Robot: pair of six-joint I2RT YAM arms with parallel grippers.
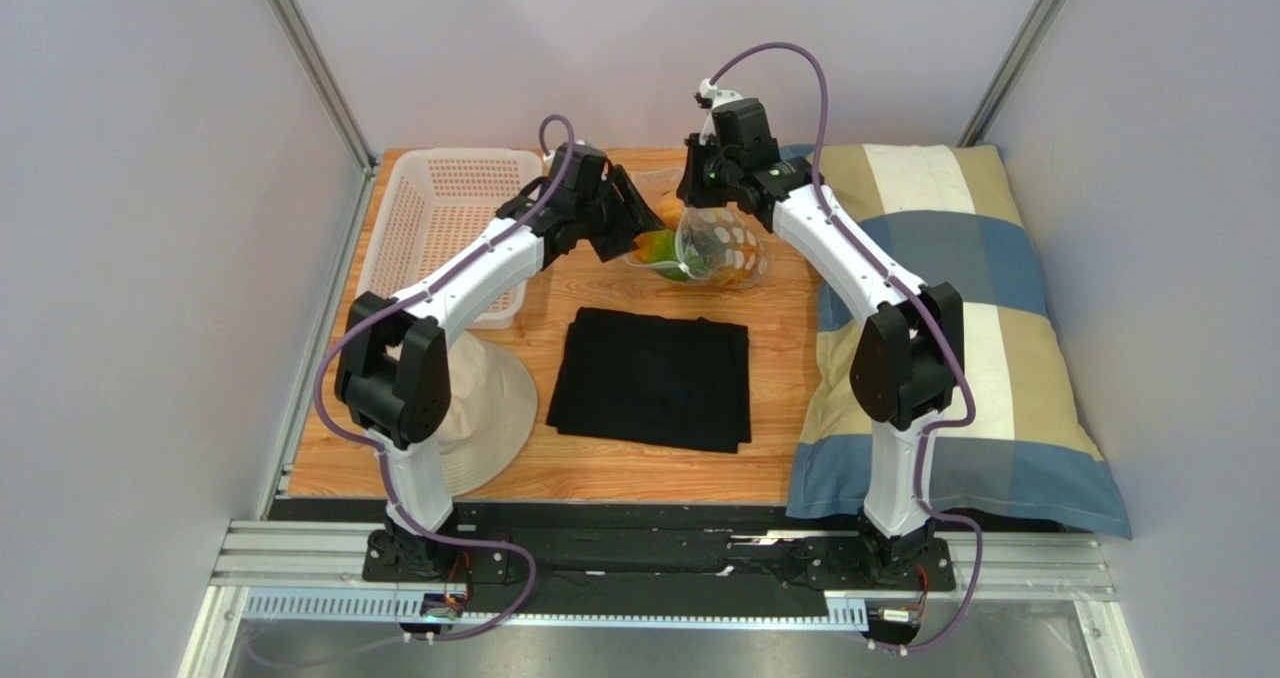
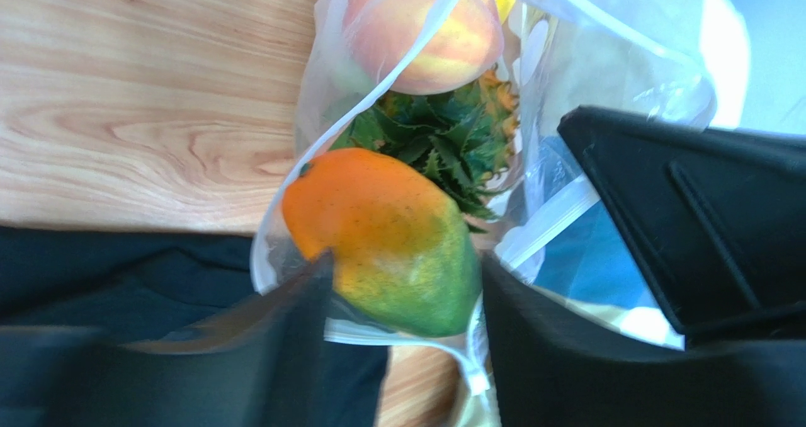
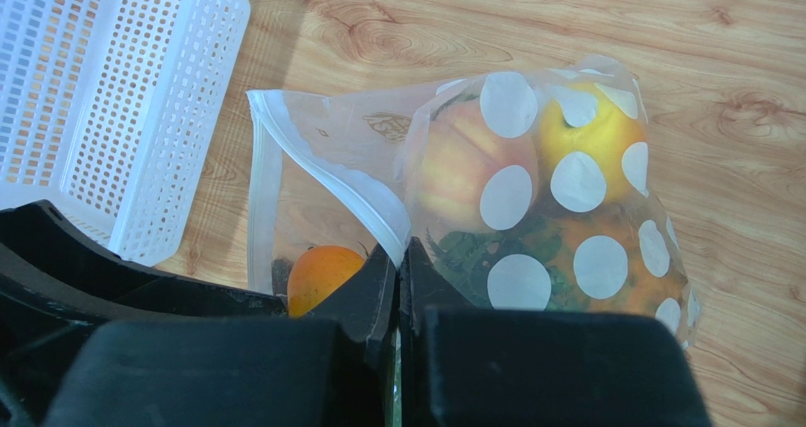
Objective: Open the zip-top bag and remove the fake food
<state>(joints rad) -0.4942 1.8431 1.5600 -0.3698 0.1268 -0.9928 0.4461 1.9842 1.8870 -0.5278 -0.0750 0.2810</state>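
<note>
The zip-top bag point(image 1: 721, 251) lies on the wooden table between both grippers, clear with white dots point(image 3: 530, 200), its mouth open toward the left arm. Inside it I see a peach point(image 3: 454, 172), a lemon point(image 3: 591, 129) and the pineapple's green crown point(image 2: 430, 139). My right gripper point(image 3: 399, 249) is shut on the bag's white zip rim and holds it up point(image 1: 696, 228). My left gripper point(image 2: 402, 276) reaches into the mouth, its fingers open but not yet touching the orange-green mango point(image 2: 378, 238). The mango also shows in the right wrist view point(image 3: 317, 274).
A white perforated basket point(image 1: 451, 221) stands left of the bag, close to the left arm point(image 3: 113, 96). A folded black cloth point(image 1: 651, 378) lies in front of the bag. A plaid pillow point(image 1: 962, 303) fills the right side. A pale hat point(image 1: 489, 393) lies at the near left.
</note>
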